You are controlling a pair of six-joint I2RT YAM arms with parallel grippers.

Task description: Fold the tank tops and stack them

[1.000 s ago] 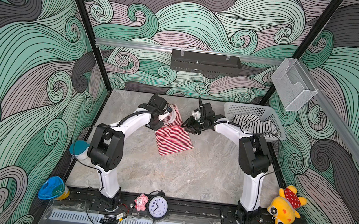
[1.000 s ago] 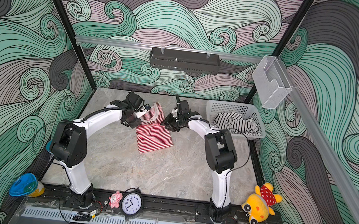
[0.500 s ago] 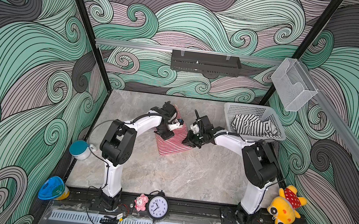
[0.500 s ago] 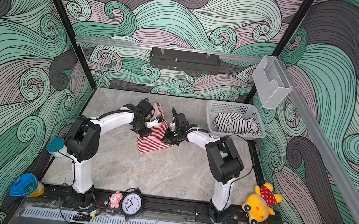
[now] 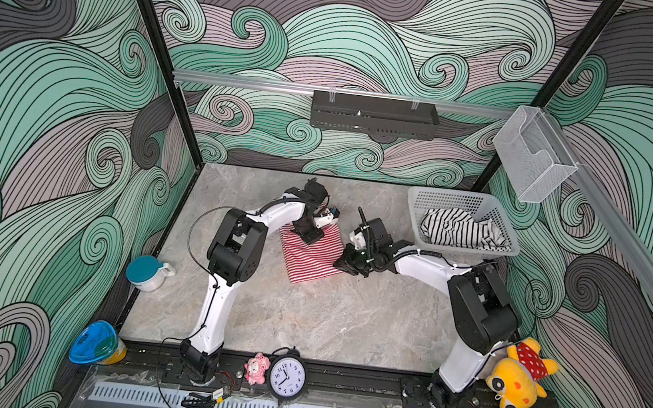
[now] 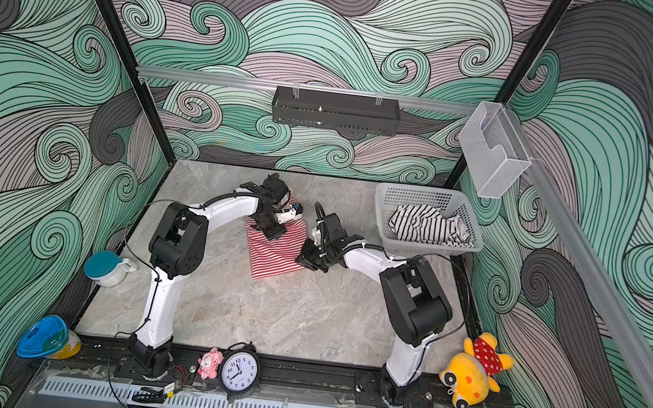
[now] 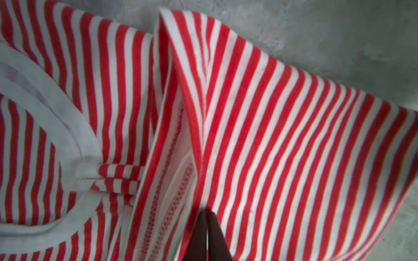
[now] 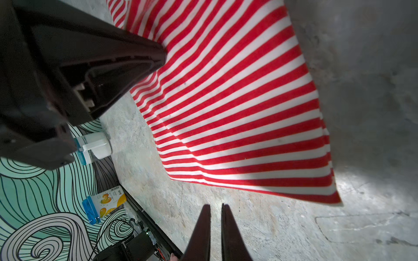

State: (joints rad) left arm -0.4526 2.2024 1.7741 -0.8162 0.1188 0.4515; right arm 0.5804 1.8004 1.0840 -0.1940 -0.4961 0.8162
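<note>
Jaws on both arms have just closed: the left gripper pinches a raised fold of the red-and-white tank top at mid-table, the right gripper is shut on nothing just right of it (so its fold looks unfinished). Two tank tops, two grippers, one basket at far right holding the black-and-white tank top.

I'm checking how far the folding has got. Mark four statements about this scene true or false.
1. The black-and-white tank top lies in the basket. True.
2. The red-and-white tank top is stacked on it. False: it lies on the table.
3. The right gripper grips striped cloth. False: it is closed over bare table, holding nothing.
4. The left gripper is at the red-and-white tank top. True.
</note>
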